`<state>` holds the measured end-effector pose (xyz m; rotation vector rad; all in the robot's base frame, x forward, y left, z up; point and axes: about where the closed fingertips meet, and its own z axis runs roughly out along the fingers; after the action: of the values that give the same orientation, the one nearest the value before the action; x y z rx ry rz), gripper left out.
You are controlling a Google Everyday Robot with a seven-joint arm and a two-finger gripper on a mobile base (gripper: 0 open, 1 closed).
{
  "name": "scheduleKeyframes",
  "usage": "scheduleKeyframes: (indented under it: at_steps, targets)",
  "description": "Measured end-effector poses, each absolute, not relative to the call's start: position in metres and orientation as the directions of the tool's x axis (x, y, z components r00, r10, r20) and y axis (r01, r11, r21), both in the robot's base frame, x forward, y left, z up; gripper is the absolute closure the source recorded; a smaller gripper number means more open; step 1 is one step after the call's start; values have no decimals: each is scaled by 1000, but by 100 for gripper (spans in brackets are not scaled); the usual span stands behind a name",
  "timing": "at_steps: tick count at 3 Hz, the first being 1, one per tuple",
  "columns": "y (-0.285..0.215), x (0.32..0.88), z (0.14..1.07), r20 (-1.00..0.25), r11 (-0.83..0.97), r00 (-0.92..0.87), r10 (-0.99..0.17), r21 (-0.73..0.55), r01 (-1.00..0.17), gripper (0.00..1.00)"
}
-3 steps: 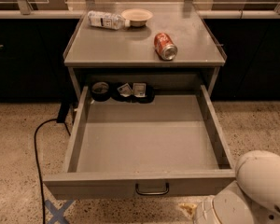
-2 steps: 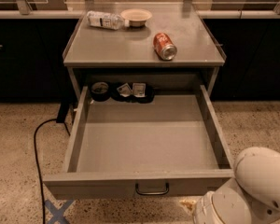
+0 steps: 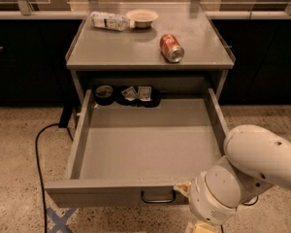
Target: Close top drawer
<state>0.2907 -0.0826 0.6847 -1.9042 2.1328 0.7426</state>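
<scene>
The wide grey metal top drawer (image 3: 145, 152) stands open, the gripper (image 3: 183, 189) by its front panel's right end, open and empty.

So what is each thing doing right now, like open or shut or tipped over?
top drawer: pulled wide open
red can: lying on its side on the cabinet top
plastic bottle: lying on its side
bowl: upright
claw: low by the drawer's front, right of the handle
</scene>
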Motion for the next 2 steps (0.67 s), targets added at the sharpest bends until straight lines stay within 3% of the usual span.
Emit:
scheduleKeyframes:
  at_steps: [2]
  targets:
    - [-88,304,674,-456,78,-188,-870,250,-965,0]
